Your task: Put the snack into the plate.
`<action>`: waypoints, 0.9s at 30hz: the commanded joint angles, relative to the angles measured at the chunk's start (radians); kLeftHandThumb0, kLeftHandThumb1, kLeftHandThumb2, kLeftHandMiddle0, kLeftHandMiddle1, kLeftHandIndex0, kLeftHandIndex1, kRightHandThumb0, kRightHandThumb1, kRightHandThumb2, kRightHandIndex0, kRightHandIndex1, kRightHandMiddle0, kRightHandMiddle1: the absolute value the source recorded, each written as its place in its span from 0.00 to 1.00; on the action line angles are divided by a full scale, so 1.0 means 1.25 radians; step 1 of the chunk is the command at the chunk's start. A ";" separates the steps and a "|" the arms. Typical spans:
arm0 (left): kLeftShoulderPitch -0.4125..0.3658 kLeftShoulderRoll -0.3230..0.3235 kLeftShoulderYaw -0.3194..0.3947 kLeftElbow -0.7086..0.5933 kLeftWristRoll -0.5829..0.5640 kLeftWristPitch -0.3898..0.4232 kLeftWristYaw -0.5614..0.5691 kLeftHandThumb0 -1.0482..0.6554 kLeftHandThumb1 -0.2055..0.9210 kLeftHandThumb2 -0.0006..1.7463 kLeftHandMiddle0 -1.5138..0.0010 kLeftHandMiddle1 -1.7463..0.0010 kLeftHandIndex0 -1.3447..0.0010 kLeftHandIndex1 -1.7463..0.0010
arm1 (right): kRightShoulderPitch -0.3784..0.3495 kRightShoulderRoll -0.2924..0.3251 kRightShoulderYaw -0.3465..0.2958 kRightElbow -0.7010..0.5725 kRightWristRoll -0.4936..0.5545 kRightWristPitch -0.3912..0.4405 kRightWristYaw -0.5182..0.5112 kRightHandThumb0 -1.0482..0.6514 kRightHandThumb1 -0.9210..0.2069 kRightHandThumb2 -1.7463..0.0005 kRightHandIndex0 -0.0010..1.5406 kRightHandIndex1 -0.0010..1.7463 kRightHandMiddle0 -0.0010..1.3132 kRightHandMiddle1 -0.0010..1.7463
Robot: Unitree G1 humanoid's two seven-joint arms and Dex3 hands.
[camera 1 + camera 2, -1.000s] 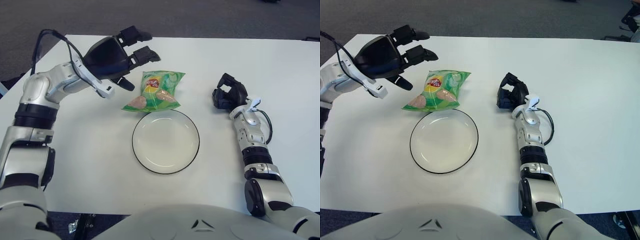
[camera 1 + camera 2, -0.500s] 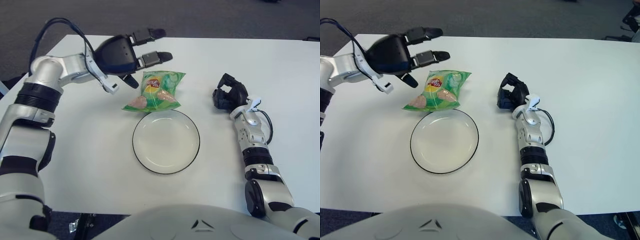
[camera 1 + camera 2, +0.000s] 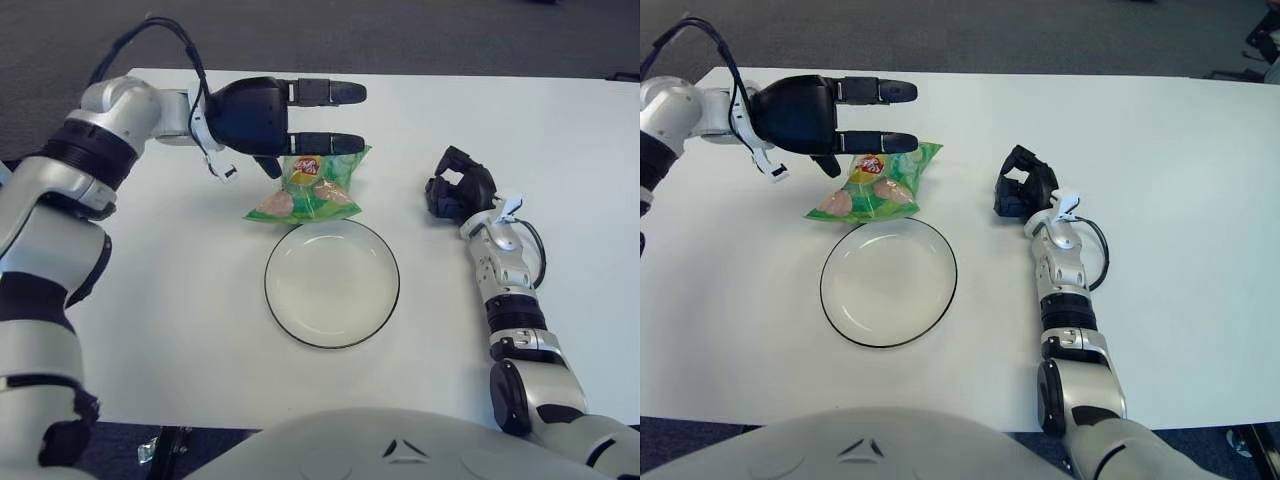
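A green snack bag [image 3: 306,190] lies flat on the white table, just behind a white plate with a dark rim [image 3: 384,318]. The plate holds nothing. My left hand [image 3: 290,122] is open, fingers stretched out to the right, and hovers over the far end of the bag, covering its top edge. My right hand [image 3: 457,190] rests on the table to the right of the plate and bag, its fingers curled and holding nothing.
The white table [image 3: 560,150] spreads wide to the right and toward me. Its far edge runs just behind my left hand, with dark floor [image 3: 420,35] beyond. A black cable [image 3: 150,30] loops above my left forearm.
My left hand has swung to the right and farther over the bag, fingers now pointing right above its far end. The bag, plate and right hand have not moved.
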 commanded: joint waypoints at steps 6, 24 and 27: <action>-0.054 -0.018 -0.090 0.030 -0.003 -0.037 -0.004 0.53 0.71 0.68 1.00 1.00 1.00 1.00 | 0.069 0.017 0.007 0.032 0.003 0.046 0.002 0.31 0.63 0.17 0.87 1.00 0.54 1.00; -0.101 -0.076 -0.215 0.093 0.008 -0.041 -0.039 0.51 0.64 0.66 1.00 1.00 1.00 1.00 | 0.072 0.017 0.003 0.028 0.009 0.049 0.009 0.31 0.63 0.17 0.87 1.00 0.54 1.00; -0.099 -0.084 -0.230 0.110 0.007 -0.031 -0.043 0.48 0.61 0.64 1.00 1.00 1.00 1.00 | 0.072 0.018 0.002 0.027 0.010 0.051 0.009 0.31 0.63 0.17 0.87 1.00 0.54 1.00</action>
